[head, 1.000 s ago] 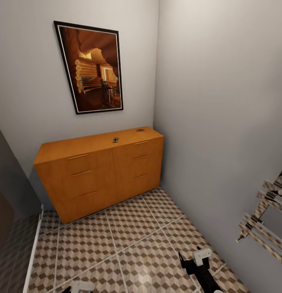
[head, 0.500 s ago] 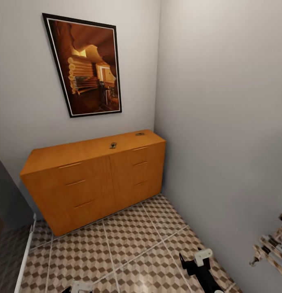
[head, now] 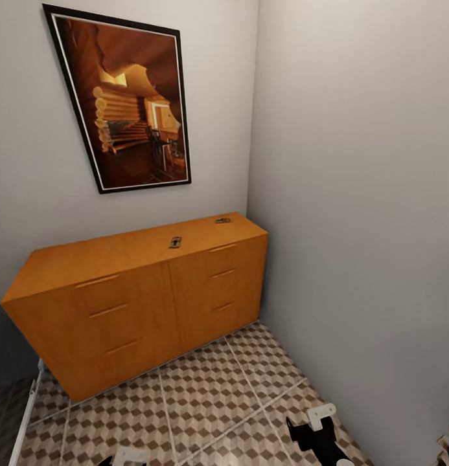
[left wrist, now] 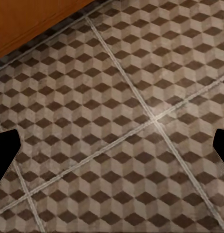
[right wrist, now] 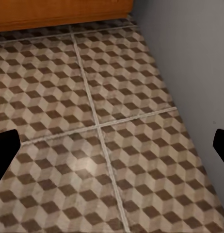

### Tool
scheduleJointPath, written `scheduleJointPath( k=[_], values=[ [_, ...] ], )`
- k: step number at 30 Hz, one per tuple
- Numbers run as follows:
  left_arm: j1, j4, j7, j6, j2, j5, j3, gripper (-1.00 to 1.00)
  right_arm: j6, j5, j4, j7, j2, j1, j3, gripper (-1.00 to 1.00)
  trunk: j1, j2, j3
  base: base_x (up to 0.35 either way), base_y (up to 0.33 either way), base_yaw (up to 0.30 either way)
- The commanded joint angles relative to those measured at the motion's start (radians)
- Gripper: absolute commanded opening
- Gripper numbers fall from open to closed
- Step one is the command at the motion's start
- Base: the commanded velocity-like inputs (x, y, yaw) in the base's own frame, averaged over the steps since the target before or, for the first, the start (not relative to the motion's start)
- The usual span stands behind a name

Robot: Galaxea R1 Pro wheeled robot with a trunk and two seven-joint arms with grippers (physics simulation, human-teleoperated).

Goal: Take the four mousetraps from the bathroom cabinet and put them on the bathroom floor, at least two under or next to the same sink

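So the orange cabinet (head: 140, 304) sits mid-frame in the corner, drawers all closed. Two mousetraps on its top: one (head: 175, 243) near the middle, one (head: 222, 221) toward the upper right end. Both end effectors, left (left wrist: 112, 150) and right (right wrist: 112, 150), are spread wide apart, gripping nothing, over the cube-pattern bathroom floor (head: 205, 395).

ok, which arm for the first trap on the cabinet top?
Right, probably. Both visible mousetraps, one mid-top and one near the wall corner, lie on the cabinet's right half, on the right hand's side. Both hands are open and low.
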Motion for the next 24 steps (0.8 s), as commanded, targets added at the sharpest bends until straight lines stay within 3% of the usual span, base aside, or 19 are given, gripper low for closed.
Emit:
scheduleJointPath(
  k=[1,13,20,24],
  values=[
    [-0.001,0.003,0.002,-0.005,-0.001,0.005,-0.008,1.00,-0.002,-0.001,0.000,0.000,0.000,-0.001,0.007,1.00,0.001,-0.001,-0.001,0.340,0.034,0.000],
    [-0.001,0.003,0.001,-0.005,-0.001,0.005,-0.008,1.00,-0.010,-0.001,0.000,0.008,-0.002,-0.001,0.007,1.00,0.001,-0.001,-0.001,0.297,0.098,0.000],
    [-0.001,0.005,0.000,-0.005,0.001,0.006,-0.008,1.00,-0.005,0.000,-0.018,0.000,-0.001,-0.001,0.004,1.00,0.001,-0.001,-0.001,0.055,0.015,0.000],
    [-0.001,0.005,0.001,-0.005,0.002,0.006,-0.008,1.00,0.011,0.001,-0.082,-0.006,-0.003,-0.001,0.002,1.00,0.001,-0.001,-0.001,0.006,0.002,0.000]
  ],
)
